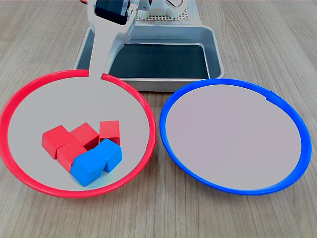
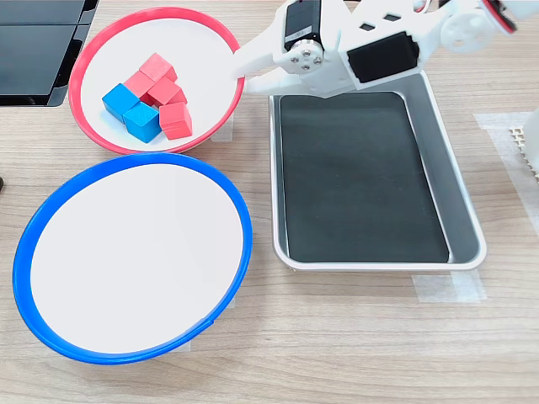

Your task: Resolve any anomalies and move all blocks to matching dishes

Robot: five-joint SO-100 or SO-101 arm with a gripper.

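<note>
Going left to right in the first exterior view:

Red dish [image 1: 20, 96]: wide, shallow, round, glossy red rim, pale grey matte inside. It holds all six blocks in one tight cluster, toward the first exterior view's lower left of the bowl.

Red blocks [image 1: 85, 135]: four small matte cubes, crisp edges, touching one another. These already match their dish; you can leave them.

Blue blocks [image 1: 96, 161]: two matte cubes, corners a little rounded, packed against the red ones on the near side. These are the mismatch. Judged by look, they are light, rigid and not fragile, with faces dull enough to grip. Take each across two opposite flat faces; the outer one has free sides, so start there, since the inner one sits hard against a red neighbour.

Blue dish [image 1: 297, 124]: same shape, blue rim, nothing in it. It lies just beside the red dish, rims close.

Tray [image 2: 467, 227]: rectangular grey metal, dark flat bottom, rounded corners.

Gripper [image 2: 246, 74]: white plastic, gripping the far rim of the red dish, over the tray's corner. Your fingers hold the red dish by its rim; they look set narrow, tips close together.

Tabletop [image 1: 257, 29]: pale wood grain.
</note>
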